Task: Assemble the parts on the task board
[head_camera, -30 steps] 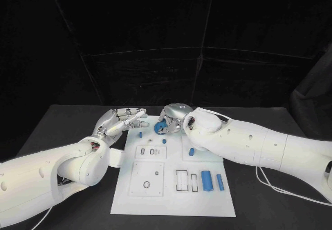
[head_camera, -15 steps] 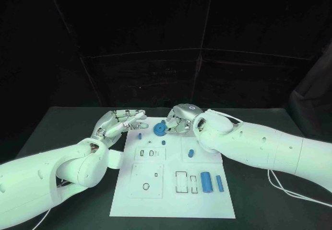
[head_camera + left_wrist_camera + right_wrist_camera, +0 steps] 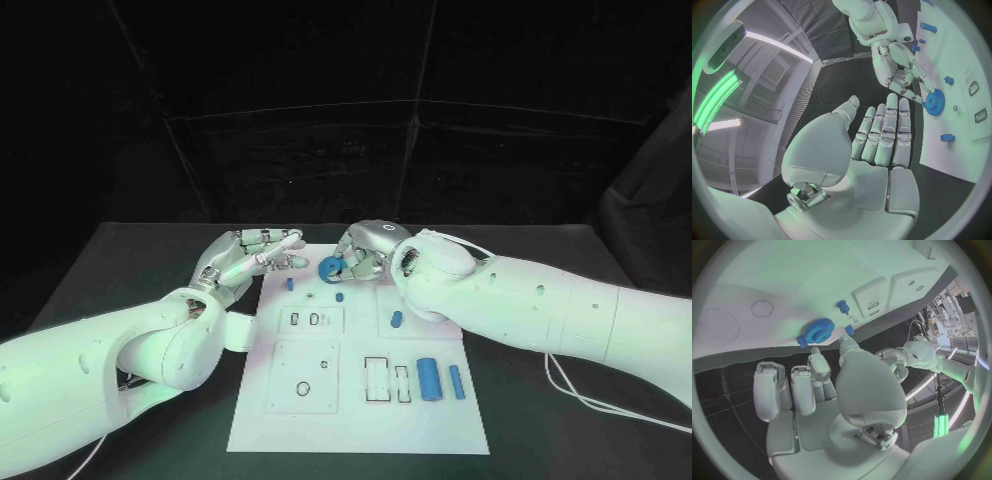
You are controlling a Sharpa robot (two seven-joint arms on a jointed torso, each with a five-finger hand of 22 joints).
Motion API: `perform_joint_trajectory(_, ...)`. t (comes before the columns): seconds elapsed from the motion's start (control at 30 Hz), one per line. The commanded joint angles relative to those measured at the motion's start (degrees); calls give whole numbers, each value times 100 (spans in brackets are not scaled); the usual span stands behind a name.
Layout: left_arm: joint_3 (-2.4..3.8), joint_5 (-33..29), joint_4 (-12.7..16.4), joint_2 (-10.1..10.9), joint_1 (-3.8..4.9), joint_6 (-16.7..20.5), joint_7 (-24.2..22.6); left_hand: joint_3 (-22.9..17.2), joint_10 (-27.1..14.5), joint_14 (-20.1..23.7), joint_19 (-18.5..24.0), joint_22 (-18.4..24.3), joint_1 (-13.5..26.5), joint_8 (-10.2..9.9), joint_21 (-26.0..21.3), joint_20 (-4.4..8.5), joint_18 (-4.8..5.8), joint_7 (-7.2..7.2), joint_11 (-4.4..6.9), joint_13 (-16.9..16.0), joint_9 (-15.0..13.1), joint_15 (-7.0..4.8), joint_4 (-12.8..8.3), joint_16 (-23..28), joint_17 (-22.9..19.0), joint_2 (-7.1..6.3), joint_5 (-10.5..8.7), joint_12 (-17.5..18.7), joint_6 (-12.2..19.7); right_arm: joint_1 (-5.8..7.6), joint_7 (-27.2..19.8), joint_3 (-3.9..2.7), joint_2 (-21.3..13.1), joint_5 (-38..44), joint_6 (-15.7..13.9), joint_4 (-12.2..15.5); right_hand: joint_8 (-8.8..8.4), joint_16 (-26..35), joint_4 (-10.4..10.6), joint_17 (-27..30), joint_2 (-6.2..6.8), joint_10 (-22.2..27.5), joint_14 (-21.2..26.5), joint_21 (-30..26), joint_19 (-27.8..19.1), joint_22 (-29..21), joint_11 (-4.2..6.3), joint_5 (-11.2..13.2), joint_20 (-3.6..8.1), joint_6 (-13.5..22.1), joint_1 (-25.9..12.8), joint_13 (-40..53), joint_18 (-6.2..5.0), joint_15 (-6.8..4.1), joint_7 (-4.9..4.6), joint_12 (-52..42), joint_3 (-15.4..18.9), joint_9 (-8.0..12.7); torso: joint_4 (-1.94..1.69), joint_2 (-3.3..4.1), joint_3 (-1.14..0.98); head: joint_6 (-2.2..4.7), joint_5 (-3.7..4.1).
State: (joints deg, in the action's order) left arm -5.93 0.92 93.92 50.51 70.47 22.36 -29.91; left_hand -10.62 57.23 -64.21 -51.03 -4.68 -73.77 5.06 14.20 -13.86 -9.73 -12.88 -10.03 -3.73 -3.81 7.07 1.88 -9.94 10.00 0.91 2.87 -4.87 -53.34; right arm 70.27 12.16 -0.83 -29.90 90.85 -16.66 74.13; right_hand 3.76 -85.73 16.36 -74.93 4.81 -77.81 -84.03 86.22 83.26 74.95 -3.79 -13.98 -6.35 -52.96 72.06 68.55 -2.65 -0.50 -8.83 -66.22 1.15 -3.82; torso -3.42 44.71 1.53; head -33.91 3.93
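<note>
Nearest on the task board [image 3: 361, 420], two blue cylinders [image 3: 428, 379] lay loose, seemingly unassembled. At its far end the right hand [image 3: 364, 252] hovered over the blue gear [image 3: 332, 267]; the left hand [image 3: 248, 254] hovered beside, fingers straight, holding nothing.

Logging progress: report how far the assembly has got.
Early stage. Done: small blue pegs seem to stand on the task board. In hand: nothing; the right hand is over the blue gear at the far end; the left hand is empty. Left: two blue cylinders lie loose.
</note>
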Motion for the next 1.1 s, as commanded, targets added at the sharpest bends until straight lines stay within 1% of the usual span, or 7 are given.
perform_joint_trajectory(0.03, 4, 28, -7, -13, 8, -78, -19, 0, 12, -39, -42, 6, -51, -34, -29, 9, -85, -36, -18, 5, 5, 11, -27, 35, 6, 10, -1, 27, -21, 10, -32, -2, 29, -67, 237, -24, -27, -26, 4, -701, -31, -37, -423, 29, 44, 644, -5, -33, 13, 63, -24, 18, 65, 26, 9, -28, 44, 6, -5, 3, -1, -17, -9)
perform_joint_trajectory(0.17, 4, 28, -15, -16, 8, -78, -17, 0, 12, -39, -42, 6, -51, -34, -29, 9, -85, -36, -18, 5, 5, 11, -27, 35, 6, 10, -1, 27, -21, 10, 77, -2, 89, -64, 480, -113, -35, -27, 0, -704, -57, -40, -423, 32, 48, 652, 11, 6, 21, 200, -35, 43, 66, 13, 28, -53, 107, 16, -6, -3, 1, -24, -9)
perform_joint_trajectory(0.4, 4, 28, -15, -17, 8, -87, -6, 0, 12, -39, -42, 6, -51, -34, -29, 9, -85, -36, -18, 5, 5, 11, -27, 35, 6, 10, -1, 27, -21, 10, 217, -3, 160, -17, 618, -234, -69, -30, -3, -714, -78, -17, -423, 31, 45, 653, -4, 25, 21, 854, -28, 45, 66, 21, 6, -46, 201, 57, -6, -2, -5, -28, -20)
perform_joint_trajectory(0.6, 4, 28, -12, -13, 8, -89, 1, 0, 12, -39, -42, 6, -51, -34, -29, 9, -85, -36, -18, 5, 5, 11, -27, 35, 6, 10, -1, 27, -21, 9, 246, -3, 183, -4, 605, -248, -71, -32, -3, -720, -84, -16, -424, 32, 47, 656, -8, 22, 19, 909, -23, 49, 67, 24, 1, -50, 211, 59, 9, -1, -4, -26, -16)
perform_joint_trajectory(0.7, 4, 28, -9, -12, 9, -91, 3, -7, 12, -40, -44, 10, -41, -41, -33, 8, -84, -36, -19, 6, 5, 12, -30, 45, 8, 16, -1, 34, -21, 5, 174, -2, 146, -2, 243, -193, -50, -49, -12, -753, -112, -60, -432, 39, 58, 672, -17, -76, 15, 841, 6, 125, 70, 31, -10, -136, 216, 46, 4, -2, -5, -26, -11)
perform_joint_trajectory(0.9, 4, 28, -19, 4, 9, -92, 5, -7, 12, -40, -44, 10, -41, -41, -33, 8, -84, -36, -19, 6, 5, 12, -30, 45, 8, 16, -1, 34, -21, -22, -501, -1, -196, -350, -1096, 129, 14, -30, -106, -720, -167, -82, -423, 40, 59, 675, -26, -328, 2, 374, 216, 178, 70, 40, -25, -194, 219, 0, 17, -8, -16, -10, -13)
perform_joint_trajectory(1.1, 4, 28, -26, 38, 8, -89, 2, -7, 12, -40, -44, 10, -41, -41, -33, 8, -84, -36, -19, 6, 5, 12, -30, 45, 8, 16, -1, 34, -21, -29, -1396, -1, -821, -1274, -1647, 579, 13, 21, -226, -632, -220, -25, -400, 12, 11, 614, -36, -364, -5, 203, 437, 121, 55, 49, -39, -118, 192, -4, 31, -8, -13, 21, 9)
